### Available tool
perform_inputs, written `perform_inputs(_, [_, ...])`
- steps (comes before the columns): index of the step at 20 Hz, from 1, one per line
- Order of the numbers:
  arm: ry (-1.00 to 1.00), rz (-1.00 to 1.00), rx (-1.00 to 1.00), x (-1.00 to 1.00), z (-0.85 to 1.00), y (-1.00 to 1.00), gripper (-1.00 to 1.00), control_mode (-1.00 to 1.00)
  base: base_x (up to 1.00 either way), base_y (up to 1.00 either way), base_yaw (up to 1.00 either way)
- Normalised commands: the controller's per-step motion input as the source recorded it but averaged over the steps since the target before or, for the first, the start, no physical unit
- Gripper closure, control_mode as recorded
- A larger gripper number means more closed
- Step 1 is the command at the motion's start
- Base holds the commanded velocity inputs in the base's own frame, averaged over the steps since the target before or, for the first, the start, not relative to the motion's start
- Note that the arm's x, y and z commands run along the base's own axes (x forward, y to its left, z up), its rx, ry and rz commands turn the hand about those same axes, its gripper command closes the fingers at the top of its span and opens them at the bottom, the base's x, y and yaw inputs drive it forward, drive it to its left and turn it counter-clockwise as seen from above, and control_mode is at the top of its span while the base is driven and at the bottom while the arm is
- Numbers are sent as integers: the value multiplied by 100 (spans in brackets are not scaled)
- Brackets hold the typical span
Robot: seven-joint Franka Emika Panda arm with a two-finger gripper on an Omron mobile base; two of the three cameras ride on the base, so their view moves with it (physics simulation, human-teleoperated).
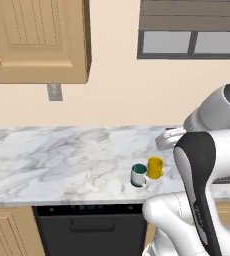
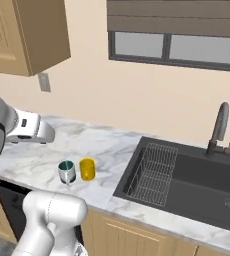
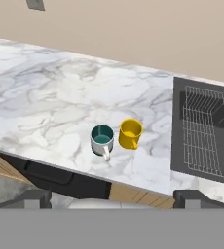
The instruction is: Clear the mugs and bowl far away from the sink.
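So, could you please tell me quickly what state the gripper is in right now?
Gripper: jaws open, holding nothing, well above the counter.

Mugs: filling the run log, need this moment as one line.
teal mug: upright on counter | yellow mug: upright beside it | sink: right | gripper: jaws open, holding nothing

Place: a home kitchen.
Evidence: marble counter (image 1: pixel 47 155), dark sink (image 2: pixel 197 175) with faucet (image 2: pixel 218 127), wooden cabinets (image 1: pixel 37 40), window (image 2: pixel 177 47), dishwasher (image 1: pixel 92 230) below.
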Motion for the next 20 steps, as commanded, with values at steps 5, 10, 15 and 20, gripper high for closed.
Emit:
perform_inputs(5, [0,0,0,0,0,0,-100,100,12,-30,16])
perform_inputs(10, [0,0,0,0,0,0,-100,100,37,-30,11])
perform_inputs(15, [0,0,0,0,0,0,-100,100,17,-62,22])
perform_inputs(20, [0,0,0,0,0,0,-100,100,23,-55,21])
